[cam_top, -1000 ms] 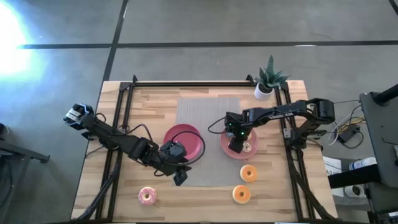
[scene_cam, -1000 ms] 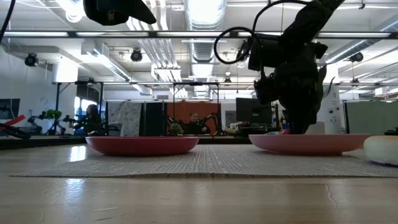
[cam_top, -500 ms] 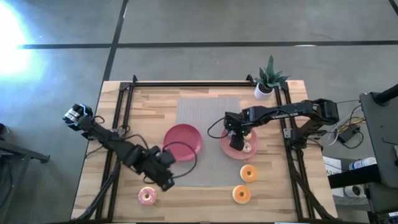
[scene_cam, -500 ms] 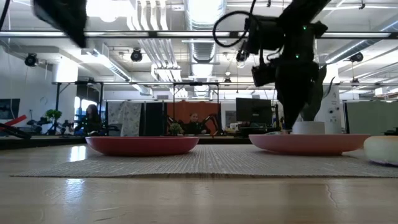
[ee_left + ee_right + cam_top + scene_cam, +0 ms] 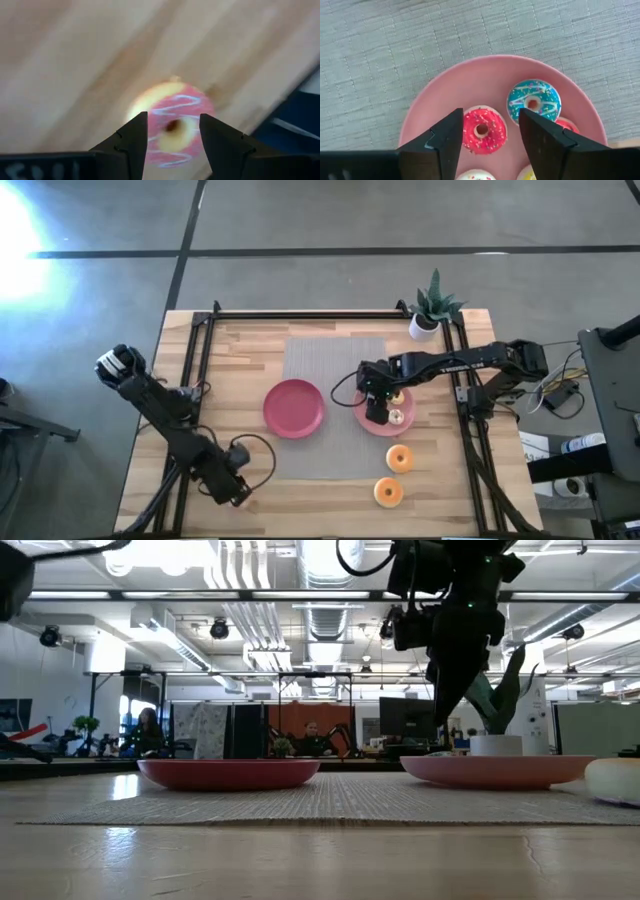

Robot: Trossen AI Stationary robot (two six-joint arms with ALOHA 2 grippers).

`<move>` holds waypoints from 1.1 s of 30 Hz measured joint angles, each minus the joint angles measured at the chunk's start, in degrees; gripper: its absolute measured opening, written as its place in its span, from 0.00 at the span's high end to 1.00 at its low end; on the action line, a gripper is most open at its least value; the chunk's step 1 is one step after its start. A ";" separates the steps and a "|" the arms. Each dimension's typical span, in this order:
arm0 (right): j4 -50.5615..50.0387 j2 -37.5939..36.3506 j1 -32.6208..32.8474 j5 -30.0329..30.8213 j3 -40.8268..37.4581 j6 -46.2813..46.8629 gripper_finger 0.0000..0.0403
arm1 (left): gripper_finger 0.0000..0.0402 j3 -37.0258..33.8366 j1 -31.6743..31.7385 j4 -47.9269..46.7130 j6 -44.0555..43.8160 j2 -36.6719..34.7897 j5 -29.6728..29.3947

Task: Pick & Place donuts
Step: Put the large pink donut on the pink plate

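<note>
A: High view — the left gripper hides its target; the right gripper hovers over the right plate.

B: Left wrist view: fingers apart, empty, straddling the pink donut — center, then descend. Right wrist view: open, empty, above the red donut.

My left arm hides the pink donut from above. My right fingers cover part of the pink plate; two donuts there are cut off.

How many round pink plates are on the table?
2: one empty plate on the mat's left part, one plate on the right, holding donuts below the right gripper.
</note>
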 joint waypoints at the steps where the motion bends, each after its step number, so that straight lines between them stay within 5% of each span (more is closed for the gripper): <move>1: -0.05 0.00 0.00 0.00 0.06 0.01 0.54 | 0.62 -2.10 -0.16 4.22 0.06 -0.86 0.13; 7: -0.11 0.00 0.11 -0.93 0.03 1.96 0.54 | 0.62 -9.16 -0.22 9.39 0.10 -4.31 0.75; 15: -0.04 0.00 1.02 -1.40 -0.54 3.22 0.54 | 0.62 -9.35 -0.78 8.21 1.65 -6.92 2.95; 33: 0.42 0.00 1.01 -1.20 -0.83 5.42 0.55 | 0.65 -9.29 -1.36 14.59 0.67 5.39 6.04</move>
